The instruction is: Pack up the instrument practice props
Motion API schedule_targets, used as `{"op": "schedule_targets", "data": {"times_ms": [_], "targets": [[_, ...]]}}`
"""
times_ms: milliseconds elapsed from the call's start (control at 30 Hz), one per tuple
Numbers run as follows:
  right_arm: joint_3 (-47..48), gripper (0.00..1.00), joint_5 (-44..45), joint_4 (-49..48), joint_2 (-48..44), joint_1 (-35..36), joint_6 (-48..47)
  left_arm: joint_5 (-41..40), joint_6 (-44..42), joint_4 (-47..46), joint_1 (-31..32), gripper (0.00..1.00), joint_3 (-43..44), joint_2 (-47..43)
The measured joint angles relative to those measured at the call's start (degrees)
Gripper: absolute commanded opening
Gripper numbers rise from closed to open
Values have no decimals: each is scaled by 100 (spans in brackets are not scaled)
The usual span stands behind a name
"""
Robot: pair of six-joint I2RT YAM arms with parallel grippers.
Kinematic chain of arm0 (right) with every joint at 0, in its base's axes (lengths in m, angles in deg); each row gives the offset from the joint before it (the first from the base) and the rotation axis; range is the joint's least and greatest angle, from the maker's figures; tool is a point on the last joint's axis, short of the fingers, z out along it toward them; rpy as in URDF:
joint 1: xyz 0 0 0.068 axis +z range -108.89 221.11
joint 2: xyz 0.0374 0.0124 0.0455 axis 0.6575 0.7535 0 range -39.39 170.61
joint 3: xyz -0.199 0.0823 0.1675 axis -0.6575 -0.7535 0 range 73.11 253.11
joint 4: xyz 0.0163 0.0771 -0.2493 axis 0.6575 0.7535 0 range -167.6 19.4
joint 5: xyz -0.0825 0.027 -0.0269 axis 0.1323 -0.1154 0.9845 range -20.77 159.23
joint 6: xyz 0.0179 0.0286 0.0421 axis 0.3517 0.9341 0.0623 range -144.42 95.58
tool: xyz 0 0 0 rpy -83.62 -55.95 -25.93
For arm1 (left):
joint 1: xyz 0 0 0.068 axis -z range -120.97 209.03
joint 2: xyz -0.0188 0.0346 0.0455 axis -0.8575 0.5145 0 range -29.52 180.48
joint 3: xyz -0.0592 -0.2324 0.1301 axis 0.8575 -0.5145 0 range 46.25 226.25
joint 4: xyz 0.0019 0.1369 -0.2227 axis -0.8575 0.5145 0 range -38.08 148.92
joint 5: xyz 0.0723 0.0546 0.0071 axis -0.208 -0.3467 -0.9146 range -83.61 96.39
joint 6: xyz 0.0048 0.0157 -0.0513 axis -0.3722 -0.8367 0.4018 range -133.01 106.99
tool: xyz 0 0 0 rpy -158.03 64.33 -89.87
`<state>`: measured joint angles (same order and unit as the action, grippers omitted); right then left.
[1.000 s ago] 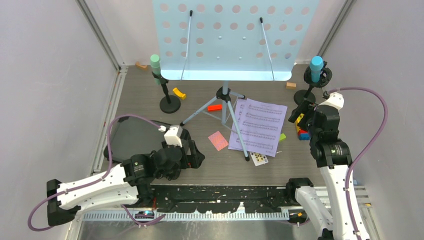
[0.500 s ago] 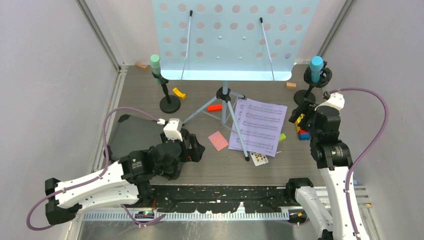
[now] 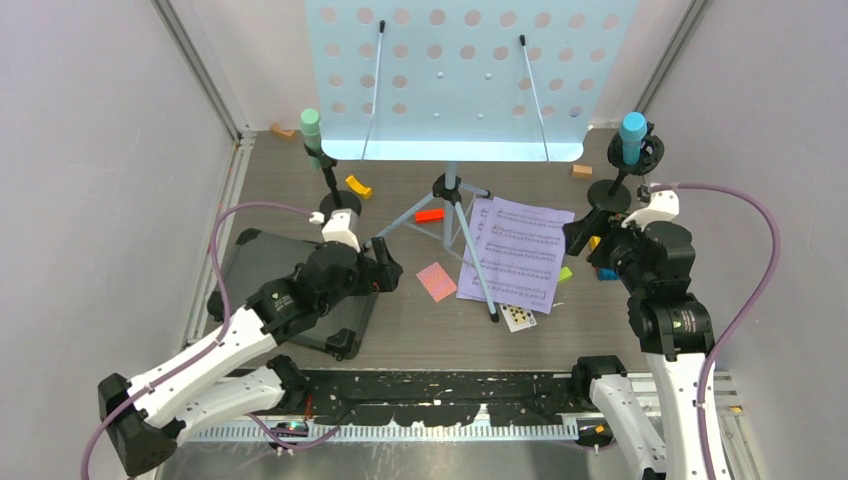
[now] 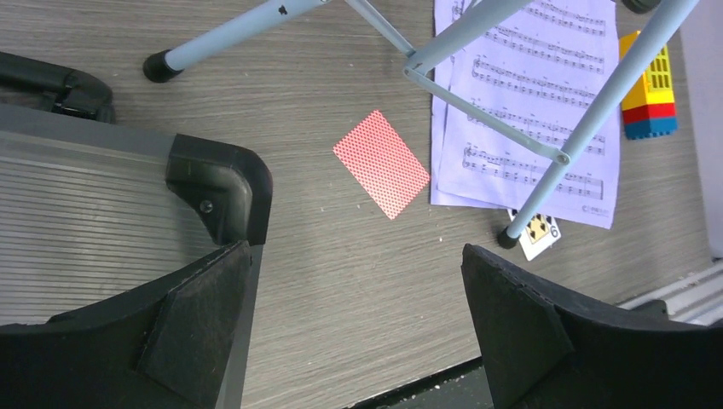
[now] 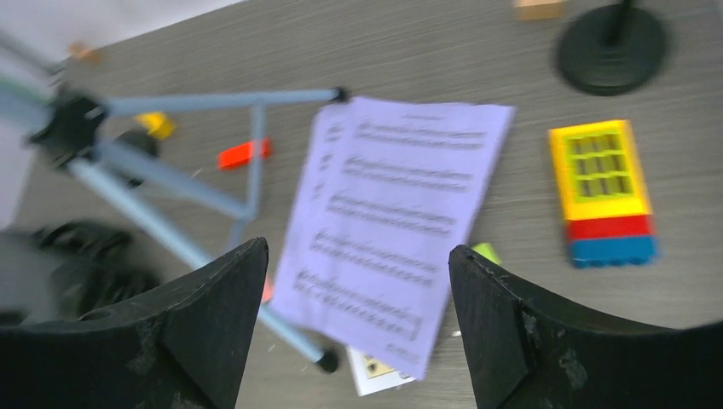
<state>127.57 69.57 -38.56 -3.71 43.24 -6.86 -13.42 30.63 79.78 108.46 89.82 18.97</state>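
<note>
Left pincer (image 4: 354, 264) now farther forward, agape

- Pale blue metal music rack (image 3: 470, 75): rows of round holes.
- Lilac paper sheet-music pages (image 4: 529, 102): black note lines.
- Rectangular playing card (image 4: 381, 164): fine red lattice.
- Plastic toy block stack (image 5: 604, 192): yellow, red, blue.

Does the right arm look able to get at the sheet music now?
Probably yes: the right gripper hangs open close to the sheet music, whose right side lies bare. A stand leg crosses its left part, though.
</note>
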Motion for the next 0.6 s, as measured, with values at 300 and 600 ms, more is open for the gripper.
{"op": "schedule_targets", "data": {"times_ms": [300,600], "targets": [[-743,73,-2151,-955,20,2,780,627,-70,-372,-409,81,-20,431],[-2269,62,-2868,-2704,601,101,2306,1499,-57,-750,-997,78,160,1657]]}}
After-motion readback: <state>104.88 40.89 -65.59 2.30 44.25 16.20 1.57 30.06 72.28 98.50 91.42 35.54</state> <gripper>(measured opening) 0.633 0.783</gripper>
